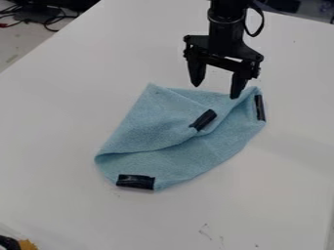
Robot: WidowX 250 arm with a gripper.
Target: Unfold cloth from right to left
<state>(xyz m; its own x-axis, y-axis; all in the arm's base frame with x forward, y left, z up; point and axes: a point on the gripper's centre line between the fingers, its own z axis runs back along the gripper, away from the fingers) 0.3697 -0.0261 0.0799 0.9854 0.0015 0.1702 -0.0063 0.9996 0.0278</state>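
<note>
One tangle of dark cables (49, 19) lies beyond the worktop (65, 122), in the upper left corner of the camera view; down in the lower left corner, a small yellow-orange thing (27, 244) shows at the view's edge, with something black beside it; next comes the light blue cloth (147, 127), lying partly folded across the middle of the worktop, its left end rounded where the material bends over; a black strip (135, 181) sits on its lower edge, toward the left, running nearly level; above this, an upper layer of the cloth lies over the lower one, with a pointed corner at the top left and a loose edge that curves up toward the right; a second black strip (203, 119) sits slantwise on the tip of that layer, right of the cloth's middle; the tool (216, 91) hangs down over the cloth's upper edge, its two fingers set wide apart, pointing down, with the left one in the view a little above the cloth and the right one overlapping its edge; whether that finger touches the cloth, I cannot tell; the black arm (226, 29) comes in from the top edge, a dark cable (262, 22) looping out on its right; farthest right on the cloth, a third black strip (260, 107) stands nearly upright along the margin, beside a crease that slants down and left.
</note>
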